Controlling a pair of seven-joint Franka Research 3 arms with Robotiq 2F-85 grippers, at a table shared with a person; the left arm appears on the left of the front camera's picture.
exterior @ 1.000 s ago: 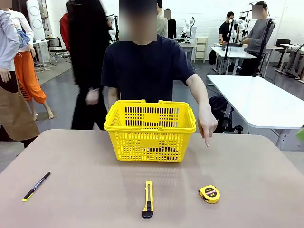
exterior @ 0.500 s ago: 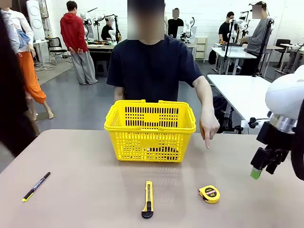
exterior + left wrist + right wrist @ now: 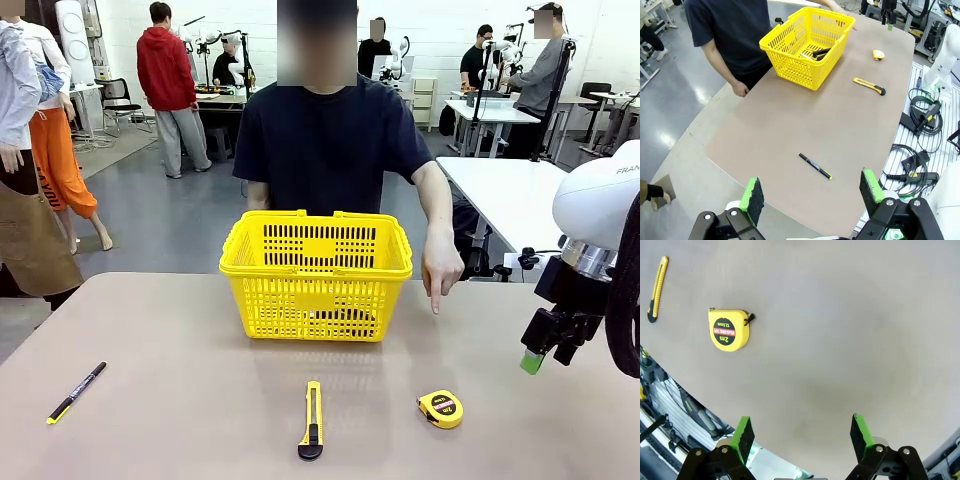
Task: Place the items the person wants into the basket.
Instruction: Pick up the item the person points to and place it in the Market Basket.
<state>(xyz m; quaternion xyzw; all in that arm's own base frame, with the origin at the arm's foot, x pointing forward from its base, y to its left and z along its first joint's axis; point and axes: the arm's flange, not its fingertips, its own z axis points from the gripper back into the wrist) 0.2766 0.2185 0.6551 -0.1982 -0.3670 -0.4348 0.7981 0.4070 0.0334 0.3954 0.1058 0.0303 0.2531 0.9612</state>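
1. Right, my right gripper (image 3: 535, 362) hangs over the right part of the worktop (image 3: 180, 400) with its jaws spread wide and empty; the left gripper (image 3: 810, 200) sits high over the near-left corner, jaws wide as well, nothing between the pads.
2. Across from me the person (image 3: 330, 140) aims a finger of one hand (image 3: 440, 268) down toward the tape measure (image 3: 440, 408), which lies flat on the worktop, well apart from the basket (image 3: 316, 272); I read that as the wanted item.
3. Risk one: the pointing hand hovers between basket and tape measure; a careless sweep from my right arm could cross it.
4. Risk two: the tape measure is a smooth puck lying flat; pads landing off-centre could squirt it sideways or shove it along the worktop rather than lift it.
5. Risk three: the utility knife (image 3: 312, 420) lies near the tape measure, both yellow; picking the wrong one is a live hazard; the pen (image 3: 76, 392) is far left, less of a worry.
6. Risk four: the basket rim stands tall; a low carry could clip it and push the basket toward the person; dark items already lie inside, too small to name.
7. Writing: the tape measure's round label reads "2m", with ring text I take as "MEASURING TAPE"; part of "FRANKA" shows on my right arm's shell.
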